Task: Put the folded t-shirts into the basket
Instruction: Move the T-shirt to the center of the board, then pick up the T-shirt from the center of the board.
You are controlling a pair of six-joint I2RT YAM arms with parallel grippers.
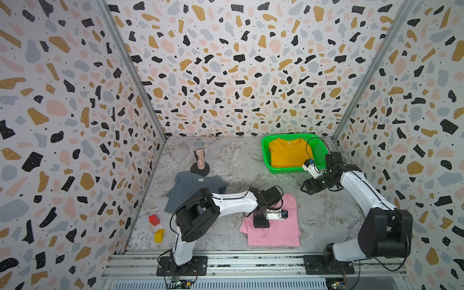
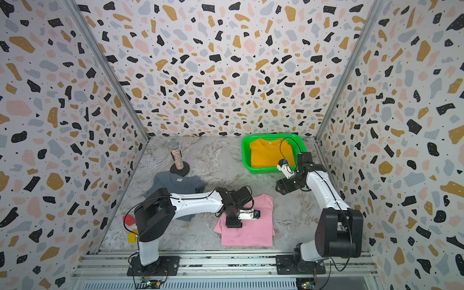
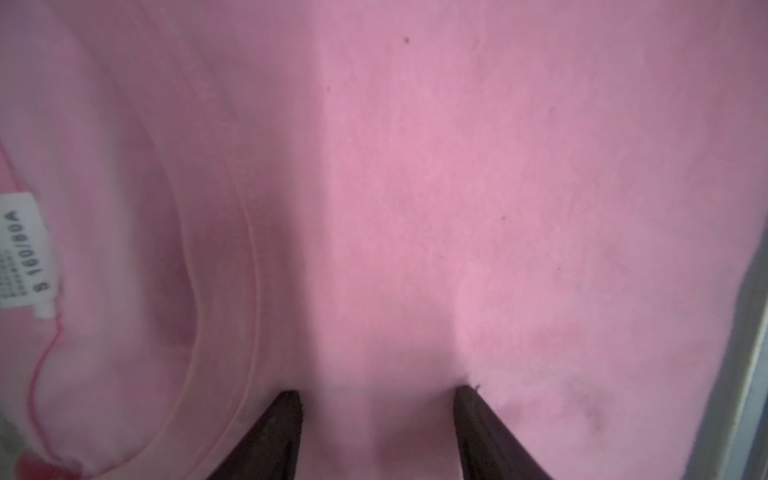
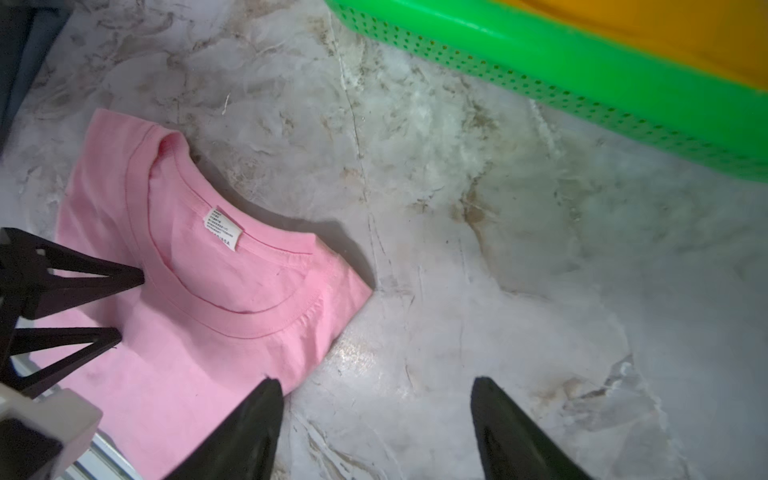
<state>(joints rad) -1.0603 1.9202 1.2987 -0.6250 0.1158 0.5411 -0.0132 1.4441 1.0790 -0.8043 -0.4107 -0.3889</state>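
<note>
Your left pincer (image 3: pixel 376 399) stands released, its two dark fingertips (image 3: pixel 284 419) apart and pointing down onto the light pink folded cloth t-shirt (image 1: pixel 273 231), with flat cloth between them and nothing pinched. That shirt lies on the grey marble-patterned desk (image 1: pixel 226 160) near the middle of the edge where the arms are mounted, well apart from the bright green perforated plastic basket (image 1: pixel 286 171). Your right pincer (image 4: pixel 376 382) is released too, empty, hovering over bare desk between the pink shirt and the basket. You find the basket in the far right corner of the desk, with an orange-yellow folded cloth t-shirt (image 1: pixel 286 155) lying inside it; whether another lies under it, you cannot tell. The slate grey-blue folded cloth t-shirt (image 1: pixel 185 190) lies by the left edge, partly hidden by the left arm (image 1: pixel 233 200). Just beside its far end stands a glittery microphone on a round black base (image 1: pixel 200 155). A red block (image 1: pixel 154 219) and a yellow block (image 1: pixel 159 235) sit near the left corner by the arm mounts.
</note>
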